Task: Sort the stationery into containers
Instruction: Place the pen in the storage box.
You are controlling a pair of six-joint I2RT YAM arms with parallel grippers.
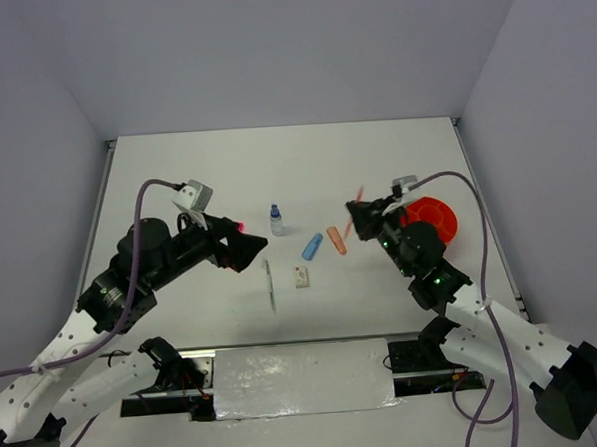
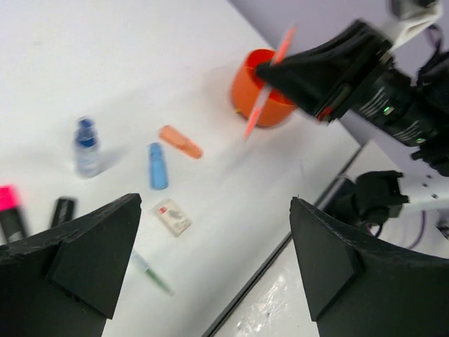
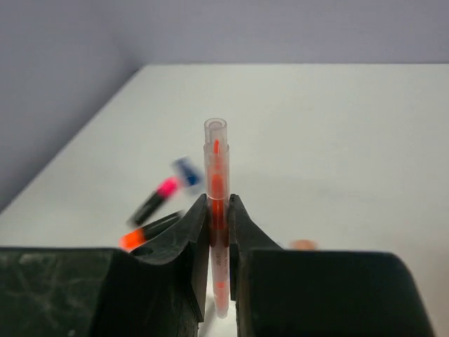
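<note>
right gripper [image 3: 219,232] squeezed tight on the thin orange pen [image 3: 217,175], up in the air | left gripper [image 2: 214,210] wide apart, holding nothing | orange bowl [image 2: 242,95] near the pen | risk: the skinny pen could slip, or miss the bowl if dropped too soon

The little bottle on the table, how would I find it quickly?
Look at the middle of the white table. The bottle stands at the back of the small cluster of items there. Alone among them it is upright and clear, with a blue cap.
</note>
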